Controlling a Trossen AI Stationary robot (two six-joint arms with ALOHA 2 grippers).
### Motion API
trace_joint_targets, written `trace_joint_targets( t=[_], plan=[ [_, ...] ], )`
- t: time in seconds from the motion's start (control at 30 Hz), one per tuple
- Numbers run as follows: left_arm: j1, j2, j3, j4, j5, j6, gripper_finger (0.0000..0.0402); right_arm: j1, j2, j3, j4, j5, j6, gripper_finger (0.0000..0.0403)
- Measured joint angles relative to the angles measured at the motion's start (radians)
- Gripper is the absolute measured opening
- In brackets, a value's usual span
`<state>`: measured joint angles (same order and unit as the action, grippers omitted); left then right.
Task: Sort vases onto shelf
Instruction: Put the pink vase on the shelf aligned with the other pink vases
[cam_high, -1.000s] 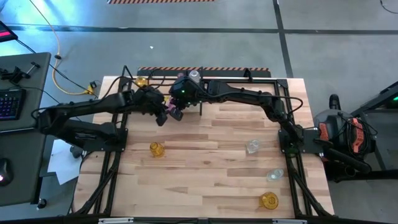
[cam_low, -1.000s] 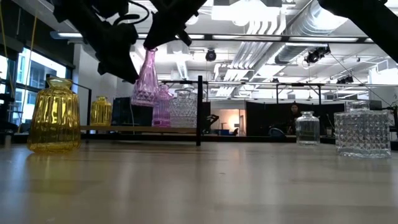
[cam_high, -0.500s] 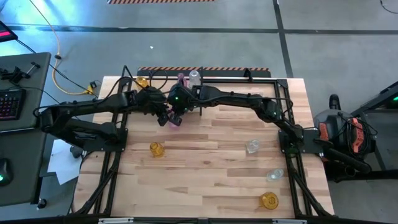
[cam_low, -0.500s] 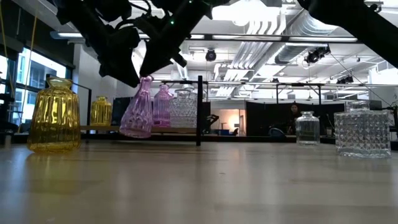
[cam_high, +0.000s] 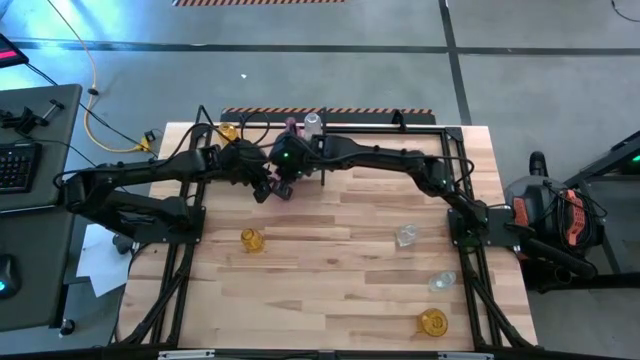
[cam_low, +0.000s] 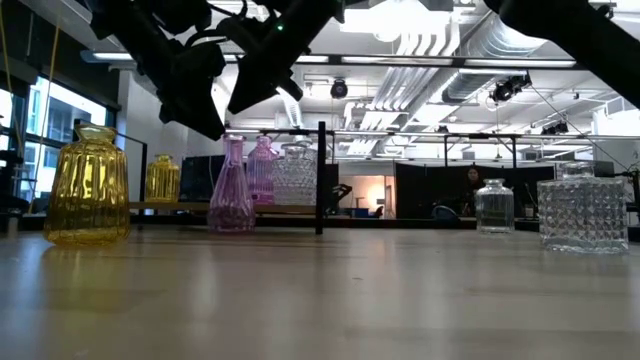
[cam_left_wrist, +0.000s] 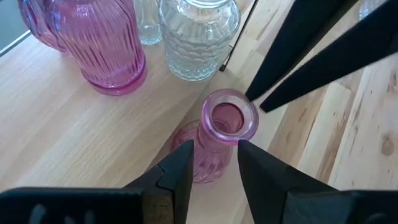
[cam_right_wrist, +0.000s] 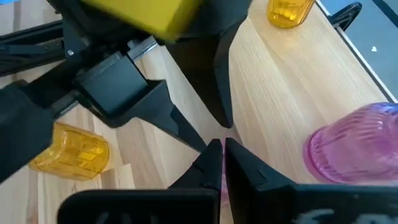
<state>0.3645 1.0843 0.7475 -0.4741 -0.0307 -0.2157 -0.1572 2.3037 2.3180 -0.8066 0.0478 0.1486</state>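
your left pincer (cam_left_wrist: 211, 165) sits with its two dark fingers parted on either side of a slim pink vase (cam_left_wrist: 217, 140), just below the flared rim; whether the pads actually press the glass, i can't tell from here. that vase stands upright on the table (cam_high: 330, 270), right at the front edge of the shelf (cam_high: 400, 127), base down in the low view (cam_low: 231, 186).

your right pincer (cam_right_wrist: 222, 163) is pinched fully closed with nothing between its tips, hovering above and just beside the same vase, its fingers coming close to your left one's.

moving outward, on the shelf board behind: a fatter ribbed pink vase (cam_left_wrist: 102, 46) and a clear textured vase (cam_left_wrist: 198, 34) stand side by side, close to the black upright divider (cam_low: 320, 178). farther along the shelf toward your left arm, a small amber vase (cam_low: 163, 179).

out on the open table: one amber vase (cam_high: 251, 240) in front of your left arm, a clear one (cam_high: 406, 236) near the right arm's base, another clear one (cam_high: 441, 283) nearer the front, and an amber one (cam_high: 433, 322) by the front right corner.
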Motion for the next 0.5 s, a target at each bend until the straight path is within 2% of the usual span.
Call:
trace_joint_targets(
  t=[0.23, 0.33, 0.4, 0.5],
  plan=[
    [0.000, -0.001, 0.000, -0.026, 0.022, 0.001, 0.0117, -0.009, -0.003, 0.001, -0.039, -0.073, -0.004, 0.0000],
    [-0.001, -0.016, 0.000, -0.071, 0.054, 0.004, 0.0117, 0.000, -0.003, 0.001, -0.044, -0.162, -0.045, 0.0004],
    [-0.007, -0.038, 0.000, -0.090, 0.062, 0.024, 0.0117, 0.011, -0.003, 0.001, -0.054, -0.189, -0.067, 0.0012],
    [-0.008, -0.092, 0.000, -0.110, 0.064, 0.035, 0.0117, 0.028, -0.003, 0.000, -0.085, -0.173, -0.123, 0.0038]
  ],
)
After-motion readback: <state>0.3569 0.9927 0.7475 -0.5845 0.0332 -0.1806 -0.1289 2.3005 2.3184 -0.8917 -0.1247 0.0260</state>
